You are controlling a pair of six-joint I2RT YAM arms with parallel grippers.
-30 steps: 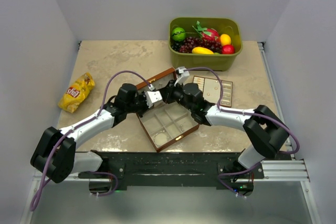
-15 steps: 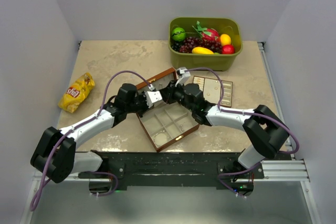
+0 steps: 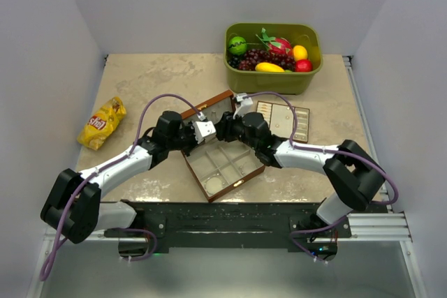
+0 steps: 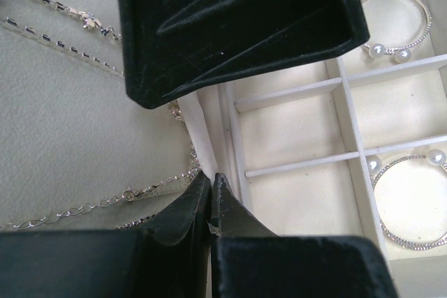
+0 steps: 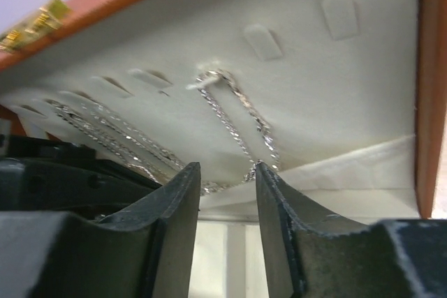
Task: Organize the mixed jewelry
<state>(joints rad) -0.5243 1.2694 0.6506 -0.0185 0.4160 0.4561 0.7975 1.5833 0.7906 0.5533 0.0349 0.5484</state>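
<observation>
The brown wooden box (image 3: 241, 176) stands open mid-table with its lid (image 3: 209, 102) raised. Both grippers meet at the lid. My left gripper (image 3: 208, 131) (image 4: 210, 181) is shut, pinching the edge of the lid's cream pocket (image 4: 198, 132). My right gripper (image 3: 225, 128) (image 5: 223, 172) is open, with a fine chain (image 5: 241, 127) hanging from a lid hook down to its right fingertip (image 5: 264, 172). More chains (image 4: 63, 15) lie on the lid lining. Two pearl-ended wire hoops (image 4: 398, 22) (image 4: 412, 204) lie in box compartments. The flat cream tray (image 3: 283, 121) lies to the right.
A green bin (image 3: 272, 78) of toy fruit stands at the back right. A yellow snack bag (image 3: 102, 122) lies at the left. The right gripper's black body (image 4: 237, 26) fills the top of the left wrist view.
My right gripper has moved slightly down and opened. The left arm and the box have not visibly moved.
</observation>
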